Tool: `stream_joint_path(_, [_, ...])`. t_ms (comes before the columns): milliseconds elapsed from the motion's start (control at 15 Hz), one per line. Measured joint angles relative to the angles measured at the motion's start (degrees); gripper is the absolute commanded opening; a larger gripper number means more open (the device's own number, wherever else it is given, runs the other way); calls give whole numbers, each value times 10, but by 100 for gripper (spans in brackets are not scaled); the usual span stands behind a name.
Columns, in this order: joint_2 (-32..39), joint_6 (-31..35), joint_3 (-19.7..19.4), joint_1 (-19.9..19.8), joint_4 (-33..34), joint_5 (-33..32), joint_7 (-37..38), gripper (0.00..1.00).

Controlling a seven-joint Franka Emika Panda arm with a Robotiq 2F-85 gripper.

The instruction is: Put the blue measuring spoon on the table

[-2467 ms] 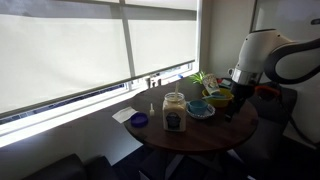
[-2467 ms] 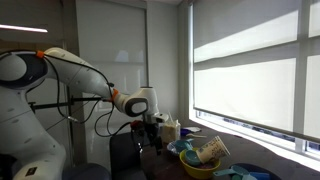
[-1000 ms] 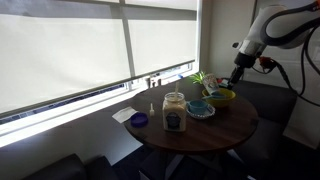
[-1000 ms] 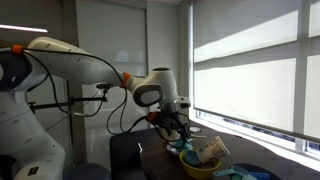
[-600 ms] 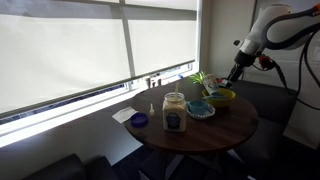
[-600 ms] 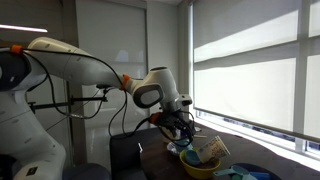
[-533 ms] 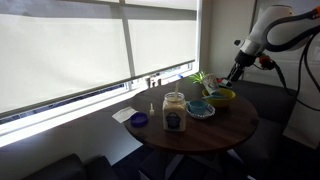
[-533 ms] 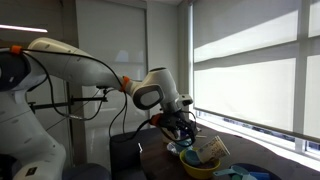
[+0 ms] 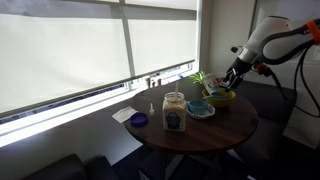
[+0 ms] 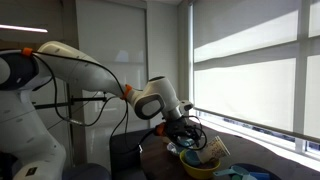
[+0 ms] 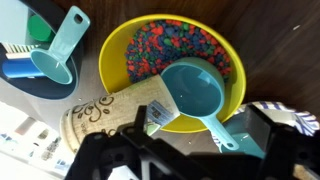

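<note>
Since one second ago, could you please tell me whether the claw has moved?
Yes. In an exterior view the claw has dropped lower, closer to the yellow bowl, which stays in place on the table.

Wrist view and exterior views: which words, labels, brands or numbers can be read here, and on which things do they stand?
No text can be read in any view.
Jar label: dark, too small to read.
Pale cup at the yellow bowl rim: dark print, too blurred to read.
</note>
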Motion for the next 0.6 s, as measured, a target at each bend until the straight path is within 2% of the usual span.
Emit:
stream_joint_path(200, [12, -1, 4, 0, 0, -7, -8, 61])
stream_joint_path(333, [22, -4, 6, 0, 0, -8, -10, 63])
stream_joint_path(467, [33, -8, 9, 0, 0, -8, -13, 59])
stream_joint_path(533, [39, -9, 11, 0, 0, -8, -14, 45])
stream_joint_path(600, [43, -9, 13, 0, 1, -8, -14, 40])
